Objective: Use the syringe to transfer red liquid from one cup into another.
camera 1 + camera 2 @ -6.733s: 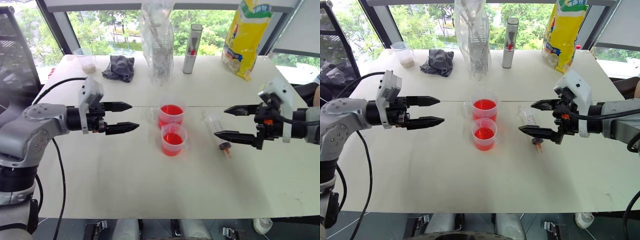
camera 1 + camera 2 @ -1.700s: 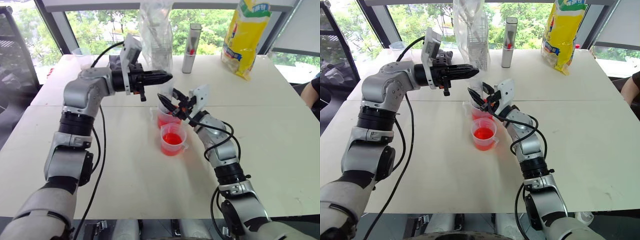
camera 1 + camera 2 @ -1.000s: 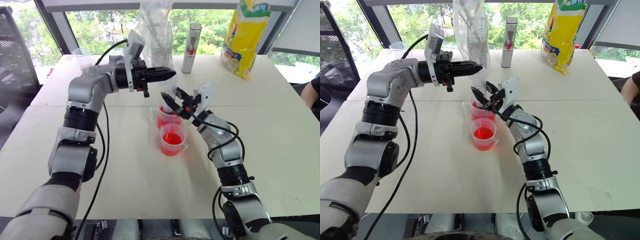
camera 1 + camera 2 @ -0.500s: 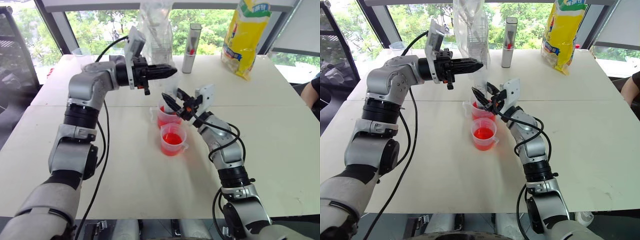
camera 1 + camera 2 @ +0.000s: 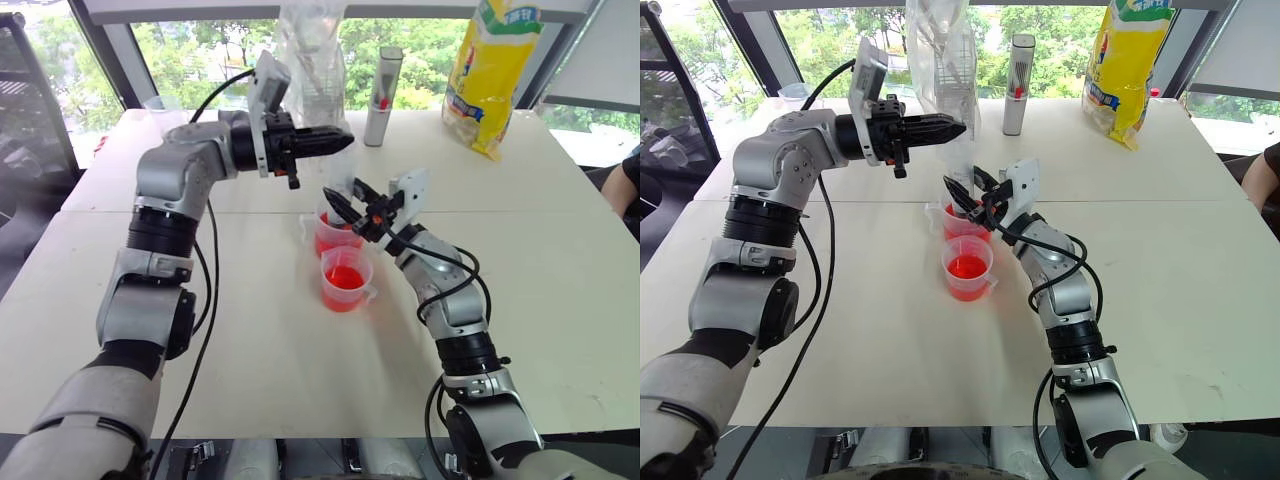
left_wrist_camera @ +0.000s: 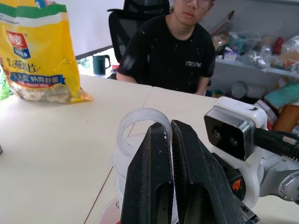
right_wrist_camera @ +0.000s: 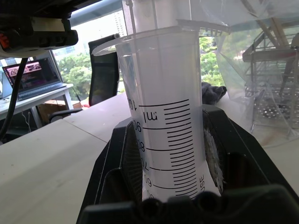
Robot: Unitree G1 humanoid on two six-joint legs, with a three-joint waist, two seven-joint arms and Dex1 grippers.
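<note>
Two pincers grip the syringe (image 7: 163,135) (clear barrel, black printed marks).

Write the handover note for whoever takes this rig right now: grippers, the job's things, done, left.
Right gripper: shut on the syringe barrel, holding it upright over the far cup.
Left gripper: shut on the syringe's plunger ring at the top.
Both cups hold red liquid; the near cup stands just in front of the far one.
Done: syringe picked up, positioned at the far cup.
Left: draw the liquid, move to the other cup, empty it.
</note>
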